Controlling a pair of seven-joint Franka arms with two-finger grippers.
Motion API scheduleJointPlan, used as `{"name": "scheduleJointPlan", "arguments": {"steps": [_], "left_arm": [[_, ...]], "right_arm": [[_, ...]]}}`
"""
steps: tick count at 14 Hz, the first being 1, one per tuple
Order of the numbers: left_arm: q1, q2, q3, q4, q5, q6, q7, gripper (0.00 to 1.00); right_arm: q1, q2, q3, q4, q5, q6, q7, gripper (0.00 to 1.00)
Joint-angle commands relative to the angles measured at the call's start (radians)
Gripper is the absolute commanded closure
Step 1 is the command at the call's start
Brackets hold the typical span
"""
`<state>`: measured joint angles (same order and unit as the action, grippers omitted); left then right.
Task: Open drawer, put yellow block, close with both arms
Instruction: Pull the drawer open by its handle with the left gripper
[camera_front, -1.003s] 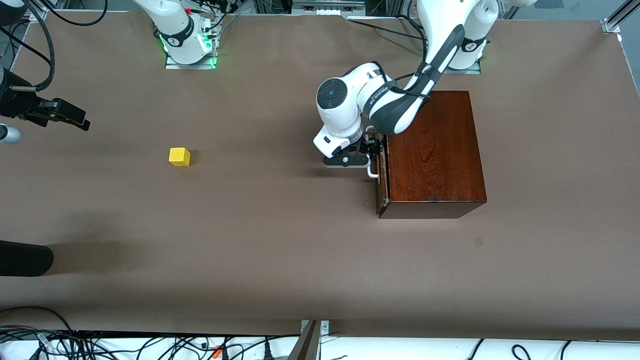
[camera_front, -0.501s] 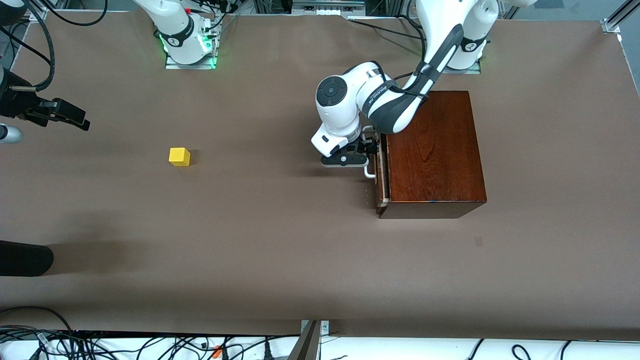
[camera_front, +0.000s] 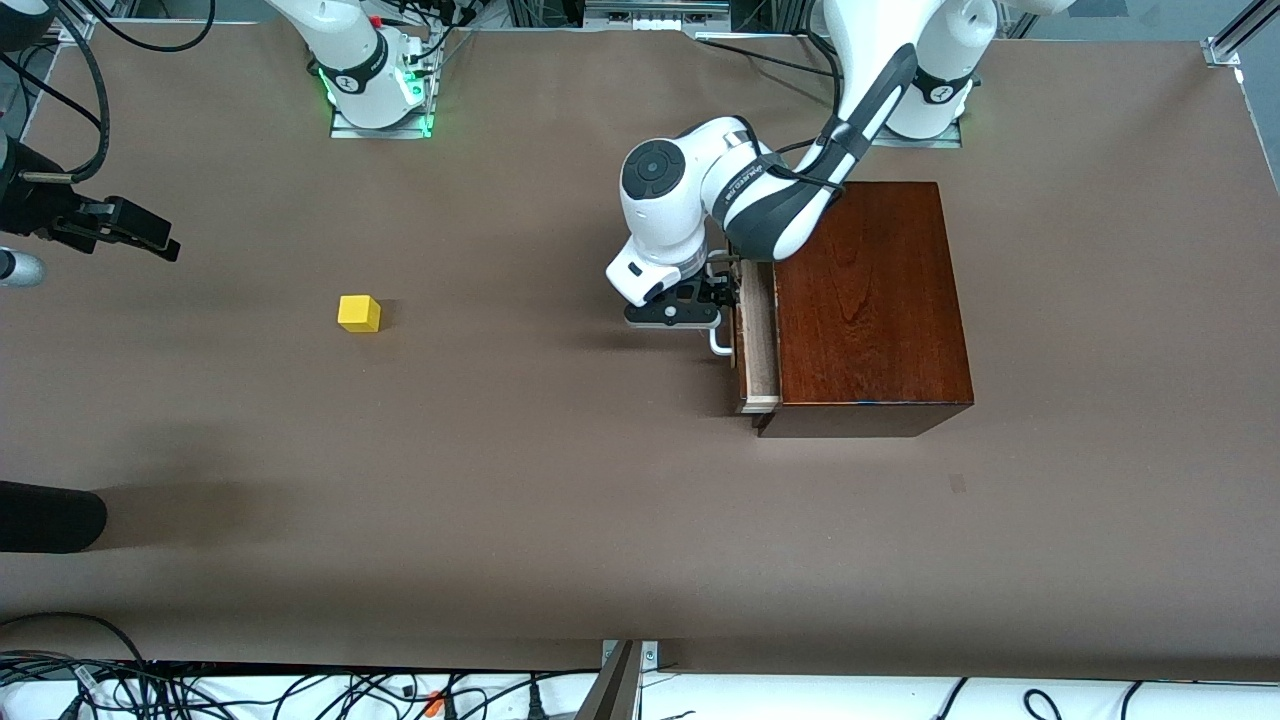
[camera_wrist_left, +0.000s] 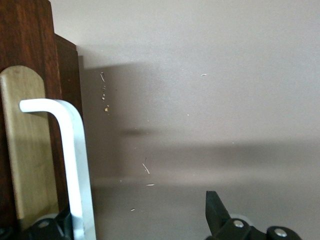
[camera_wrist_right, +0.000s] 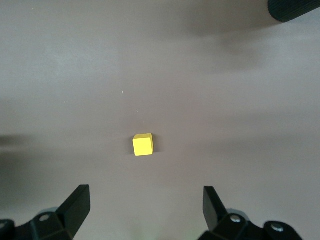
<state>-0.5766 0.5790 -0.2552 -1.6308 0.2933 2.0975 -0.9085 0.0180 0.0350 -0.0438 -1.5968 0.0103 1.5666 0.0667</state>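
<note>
The left end effector (camera_front: 722, 296) sat low at the front of the drawer (camera_front: 757, 345), its fingers spread wide rather than clamped; the white handle (camera_wrist_left: 75, 165) ran between them, right against the inner face of one finger (camera_wrist_left: 59, 222), with the other finger (camera_wrist_left: 216, 210) well apart from it; that looked like a hook on the bar, enough for a straight pull without squeezing. The drawer stood only partly out of the dark wooden box (camera_front: 870, 300), a narrow strip of pale tray showing just beside this end effector; the gap seemed too slim yet to take the block.

The right end effector (camera_wrist_right: 145, 192) waited over the table (camera_front: 550, 480) toward the right arm's end, fingers wide open and holding nothing; the yellow block (camera_wrist_right: 143, 144) lay on the table below it and a little ahead of its fingertips, roughly centred between them, untouched; this pose probably served as a ready aim for a pick once the drawer gave room.
</note>
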Motion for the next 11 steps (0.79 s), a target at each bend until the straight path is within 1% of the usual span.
{"name": "scheduleJointPlan", "arguments": {"steps": [1, 5, 11], "left_arm": [[-0.026, 0.05, 0.002, 0.045, -0.056, 0.052, 0.005, 0.0], [-0.035, 0.084, 0.002, 0.1, -0.054, 0.052, -0.036, 0.0], [-0.035, 0.085, 0.002, 0.117, -0.054, 0.05, -0.038, 0.0]], "right_arm": [[-0.01, -0.006, 0.005, 0.009, 0.007, -0.016, -0.011, 0.0], [-0.01, -0.006, 0.005, 0.009, 0.007, -0.014, -0.01, 0.0], [-0.01, -0.006, 0.005, 0.009, 0.007, -0.016, -0.011, 0.0]]}}
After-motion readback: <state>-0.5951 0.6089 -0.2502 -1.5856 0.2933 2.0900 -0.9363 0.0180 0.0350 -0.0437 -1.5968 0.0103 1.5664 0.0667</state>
